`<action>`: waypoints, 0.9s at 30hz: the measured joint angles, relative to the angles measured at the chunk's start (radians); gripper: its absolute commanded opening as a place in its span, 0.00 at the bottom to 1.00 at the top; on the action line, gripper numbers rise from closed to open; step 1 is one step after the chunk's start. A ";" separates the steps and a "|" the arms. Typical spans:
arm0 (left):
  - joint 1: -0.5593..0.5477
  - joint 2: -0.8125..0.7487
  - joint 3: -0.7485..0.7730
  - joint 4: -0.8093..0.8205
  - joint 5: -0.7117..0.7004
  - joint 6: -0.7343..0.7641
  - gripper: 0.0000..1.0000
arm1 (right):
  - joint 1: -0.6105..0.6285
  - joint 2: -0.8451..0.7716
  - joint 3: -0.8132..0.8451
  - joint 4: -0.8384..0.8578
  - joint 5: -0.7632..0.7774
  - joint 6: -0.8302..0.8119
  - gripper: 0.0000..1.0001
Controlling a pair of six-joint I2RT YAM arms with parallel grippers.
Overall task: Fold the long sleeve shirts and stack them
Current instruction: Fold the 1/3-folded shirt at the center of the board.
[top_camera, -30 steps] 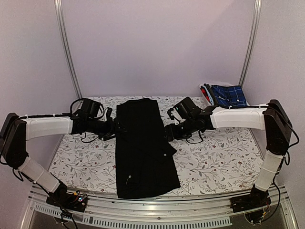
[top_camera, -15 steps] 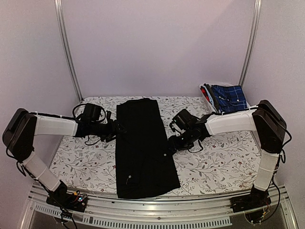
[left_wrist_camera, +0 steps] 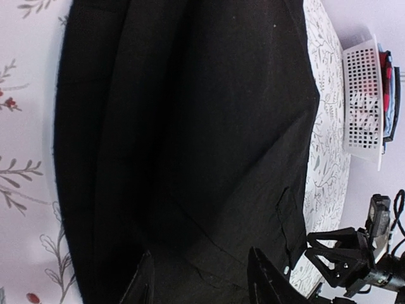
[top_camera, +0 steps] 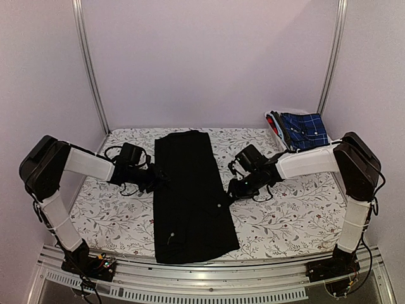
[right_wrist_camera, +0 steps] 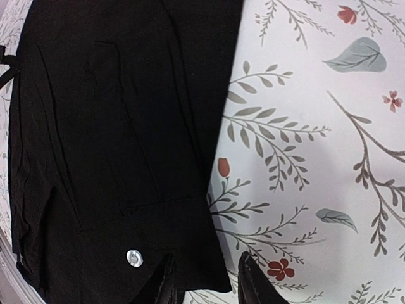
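One of the long sleeve shirts, plain black (top_camera: 190,196), lies flat as a long folded strip down the middle of the table. My left gripper (top_camera: 161,180) is at its left edge. In the left wrist view the black shirt (left_wrist_camera: 190,126) fills the middle of the frame and the left gripper (left_wrist_camera: 199,282) stands open, both fingers over the cloth. My right gripper (top_camera: 231,190) is at the shirt's right edge. The right wrist view shows the black shirt (right_wrist_camera: 114,126), a pale button (right_wrist_camera: 133,258), and the right gripper (right_wrist_camera: 205,285) open with the cloth's corner between its fingers.
A white slotted basket (top_camera: 274,121) stands at the back right corner with a blue plaid garment (top_camera: 305,126) in it; the basket (left_wrist_camera: 364,95) also shows in the left wrist view. A flowered cloth (top_camera: 285,202) covers the table. The metal rail (top_camera: 202,278) runs along the near edge.
Both arms have dropped lower and the grippers slid a little toward me along the shirt's edges. Both pairs of jaws have narrowed, the right more than the left.
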 measured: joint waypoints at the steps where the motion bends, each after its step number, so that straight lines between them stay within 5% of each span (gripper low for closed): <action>1: 0.000 0.005 0.002 0.001 -0.002 -0.006 0.48 | 0.000 0.001 0.000 0.003 -0.008 0.000 0.27; 15: -0.001 0.058 0.052 0.025 -0.013 -0.038 0.24 | 0.000 0.009 0.000 0.017 -0.060 0.011 0.09; 21: -0.001 0.068 0.061 0.026 -0.018 -0.037 0.14 | 0.000 0.009 0.000 -0.003 -0.051 0.008 0.35; 27: -0.001 0.076 0.063 0.026 -0.019 -0.037 0.08 | 0.000 0.012 0.000 -0.022 -0.029 0.007 0.31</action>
